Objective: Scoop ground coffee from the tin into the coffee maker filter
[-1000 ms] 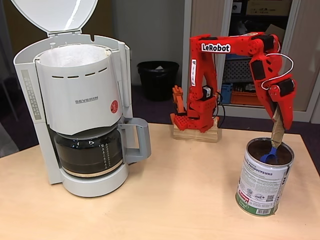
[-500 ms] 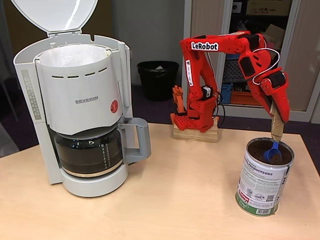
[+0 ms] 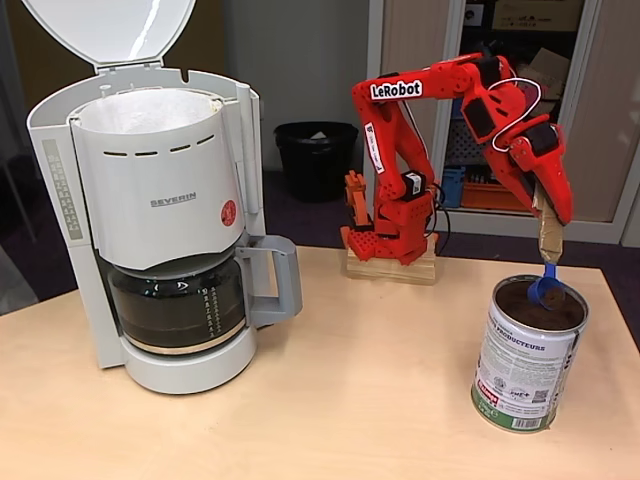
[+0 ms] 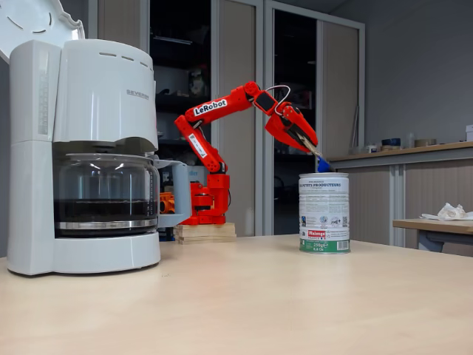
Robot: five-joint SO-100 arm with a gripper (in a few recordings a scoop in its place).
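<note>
The tin (image 3: 520,370) stands at the table's right in both fixed views, its white label facing forward (image 4: 324,214). Dark ground coffee (image 3: 515,305) fills it nearly to the rim. My red gripper (image 3: 549,228) hangs over the tin's far right edge, shut on the tan handle of a small blue scoop (image 3: 547,291). The scoop's bowl sits at rim height, just above the powder; it holds dark ground coffee. Far to the left, the coffee maker filter (image 3: 160,180) sits open-topped in the machine, white paper lining (image 3: 150,108) showing.
The machine's lid (image 3: 110,30) stands raised above the filter, and a dark glass carafe (image 3: 180,305) with a grey handle sits below. The arm's wooden base (image 3: 392,267) is at the table's back edge. A black bin (image 3: 315,155) stands behind on the floor.
The arm has drawn up and back, lifting the blue scoop from down in the coffee to the tin's rim. The tin and machine have not moved.
</note>
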